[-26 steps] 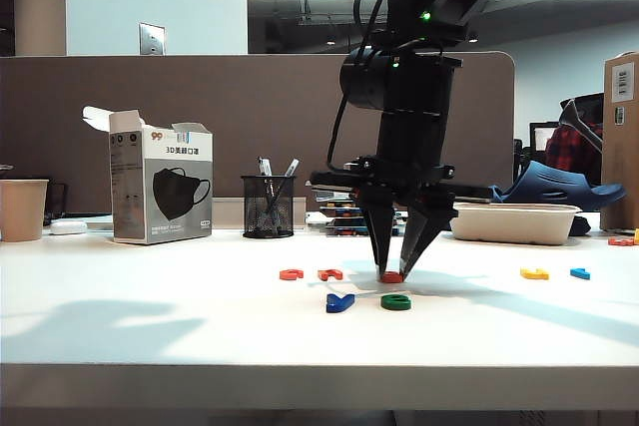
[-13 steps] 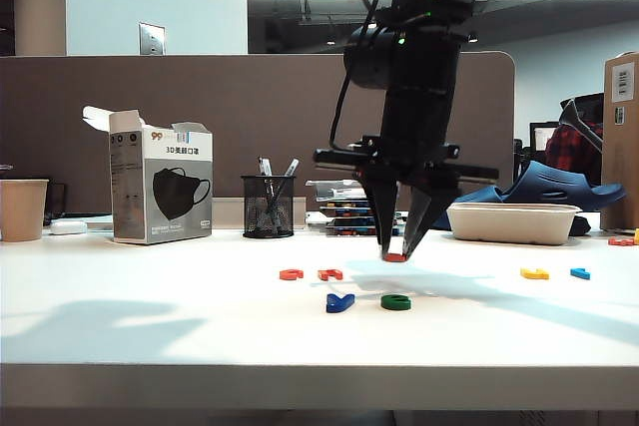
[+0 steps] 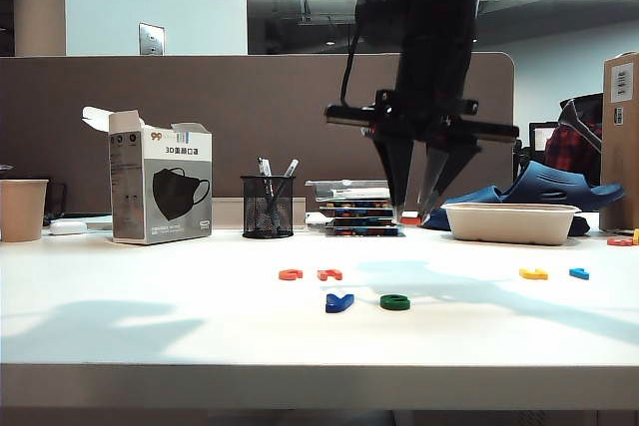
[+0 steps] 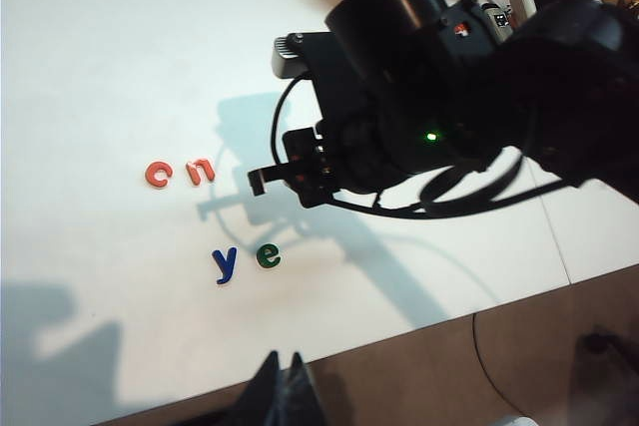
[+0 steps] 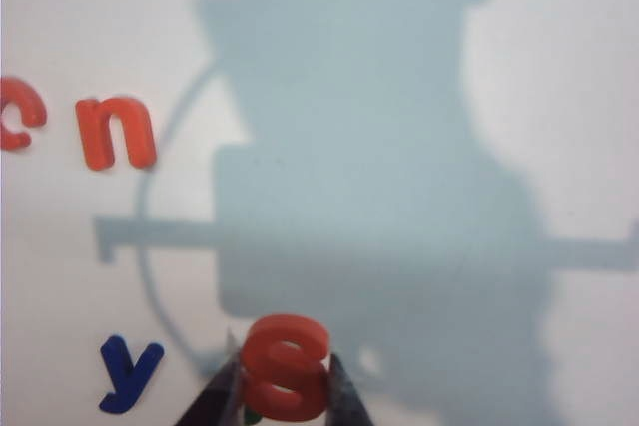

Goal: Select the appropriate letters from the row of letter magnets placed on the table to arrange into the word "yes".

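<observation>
My right gripper (image 3: 411,214) hangs well above the table (image 3: 150,331), shut on the orange-red S (image 3: 409,218). The wrist view shows the S (image 5: 285,366) pinched flat between the two fingertips (image 5: 334,386). Below it on the table lie the dark blue Y (image 3: 339,302) and the green E (image 3: 394,301), side by side. In the right wrist view the Y (image 5: 130,373) shows, and the E is almost hidden under the S. My left gripper (image 4: 283,364) is shut and empty, out past the table's front edge, looking at the Y (image 4: 228,264) and E (image 4: 268,256).
An orange-red c (image 3: 291,273) and n (image 3: 329,273) lie behind the Y. A yellow letter (image 3: 533,273) and a light blue one (image 3: 579,272) lie at right. At the back stand a mask box (image 3: 160,187), pen cup (image 3: 268,207), paper cup (image 3: 22,209) and white tray (image 3: 512,223).
The right gripper has lifted off the table with the S in it, rising and drifting a little right. The letters on the table have stayed put.
</observation>
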Motion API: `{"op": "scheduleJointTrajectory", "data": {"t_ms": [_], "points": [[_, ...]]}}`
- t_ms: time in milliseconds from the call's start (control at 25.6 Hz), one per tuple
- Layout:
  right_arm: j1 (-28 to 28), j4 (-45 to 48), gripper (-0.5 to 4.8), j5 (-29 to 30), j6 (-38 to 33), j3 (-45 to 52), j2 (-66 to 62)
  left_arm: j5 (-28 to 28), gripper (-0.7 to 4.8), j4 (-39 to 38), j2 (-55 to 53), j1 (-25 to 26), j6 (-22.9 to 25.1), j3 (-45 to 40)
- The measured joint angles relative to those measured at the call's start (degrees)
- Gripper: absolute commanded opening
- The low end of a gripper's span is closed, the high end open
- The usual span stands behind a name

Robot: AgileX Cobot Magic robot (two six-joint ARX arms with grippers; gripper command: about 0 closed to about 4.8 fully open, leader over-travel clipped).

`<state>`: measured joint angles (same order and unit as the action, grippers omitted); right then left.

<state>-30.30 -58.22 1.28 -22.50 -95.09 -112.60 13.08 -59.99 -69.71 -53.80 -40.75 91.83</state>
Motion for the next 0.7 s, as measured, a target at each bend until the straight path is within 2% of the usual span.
{"op": "scheduleJointTrajectory", "data": {"t_ms": [704], "points": [[0.04, -4.63, 0.94, -0.07, -1.03, 0.15, 6.47, -0.02, -0.05, 0.00, 0.02, 0.00, 0.00, 0.00]]}}
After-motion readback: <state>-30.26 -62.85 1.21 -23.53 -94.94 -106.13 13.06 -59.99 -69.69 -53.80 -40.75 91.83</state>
